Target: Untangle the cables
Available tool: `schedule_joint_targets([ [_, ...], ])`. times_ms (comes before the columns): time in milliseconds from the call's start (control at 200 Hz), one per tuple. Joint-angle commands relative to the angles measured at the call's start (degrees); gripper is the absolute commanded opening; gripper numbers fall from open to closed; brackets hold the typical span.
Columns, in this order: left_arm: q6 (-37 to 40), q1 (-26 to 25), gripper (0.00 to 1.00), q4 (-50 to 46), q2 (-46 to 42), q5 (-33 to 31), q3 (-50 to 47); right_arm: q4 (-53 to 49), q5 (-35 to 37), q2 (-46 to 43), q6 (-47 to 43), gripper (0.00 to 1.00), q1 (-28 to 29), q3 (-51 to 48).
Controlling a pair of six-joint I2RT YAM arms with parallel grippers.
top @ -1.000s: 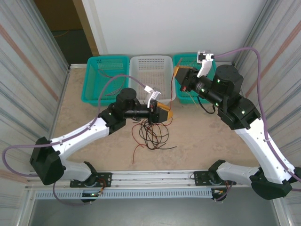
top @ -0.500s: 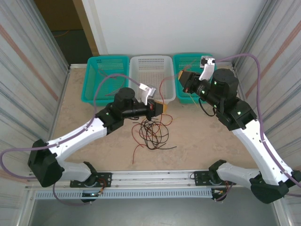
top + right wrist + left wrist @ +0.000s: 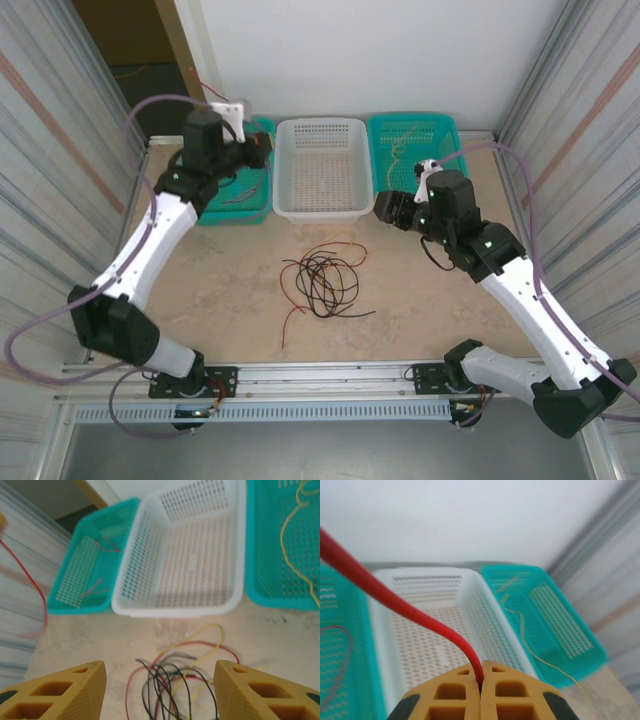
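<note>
Jaws of the left gripper [image 3: 481, 680] are pressed together on a red cable [image 3: 395, 600], which rises from the seam between the two yellow fingers and curves up and away to the left in the left wrist view. From above, this gripper [image 3: 258, 150] is raised over the teal basket [image 3: 215, 215] that sits just left of the white basket [image 3: 320, 165], close to the white basket's far left corner. In the right wrist view the same red cable [image 3: 37, 590] hangs as a thin, blurred strand well to the left of the white basket. The jaws of the right gripper [image 3: 161, 677] stand wide apart with nothing between them; it [image 3: 385, 208] hovers just off the white basket's near right corner, its camera looking down on the worktop [image 3: 220, 280] in front of the basket. The rest of the cables [image 3: 322, 278] lie there in a loose tangle of red, black and yellowish loops, on the worktop in front of the white basket and apart from its near rim, with one red end trailing further toward the arm bases. A yellow cable [image 3: 400, 150] lies in the second teal basket [image 3: 440, 135], which touches the white basket's right side. Short red strands [image 3: 107, 545] lie in the teal basket on the left of the white basket; the white basket itself holds no cable.
</note>
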Motion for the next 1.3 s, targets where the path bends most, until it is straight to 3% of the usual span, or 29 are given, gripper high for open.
schedule_joint_targets([
  [0,3.31,4.51,0.00,-6.58,7.22,-0.96,8.05,-0.64,-1.07,-1.10,3.08,0.57,2.04,-3.09],
  [250,13.56,7.85,0.00,-16.49,26.10,-5.06,29.21,2.31,-2.15,2.19,5.32,0.53,5.85,-7.93],
  [526,11.00,12.58,0.00,-22.79,40.71,-1.96,38.68,1.64,-3.02,6.40,5.99,0.51,5.63,-10.43],
  [636,11.42,12.85,0.43,-23.82,42.55,0.29,38.99,2.35,-3.45,8.07,5.80,0.50,5.32,-10.25],
  [706,11.60,12.72,0.57,-23.31,41.77,1.17,37.73,3.15,-3.98,9.34,5.81,0.50,5.19,-9.99],
  [842,11.48,12.53,0.65,-21.76,37.46,0.75,33.96,3.31,-4.02,11.22,5.90,0.49,5.61,-8.56],
  [1082,6.36,12.37,0.64,-20.61,23.89,2.60,24.64,0.78,-2.14,11.57,6.35,0.53,7.67,-7.48],
  [1212,1.61,10.29,0.63,-14.06,11.26,6.53,10.56,-1.28,-0.50,13.53,6.95,0.54,9.60,-7.00],
  [1297,-0.03,6.06,0.63,-10.78,2.86,6.85,0.37,-2.00,0.12,16.22,7.21,0.54,10.97,-6.02],
])
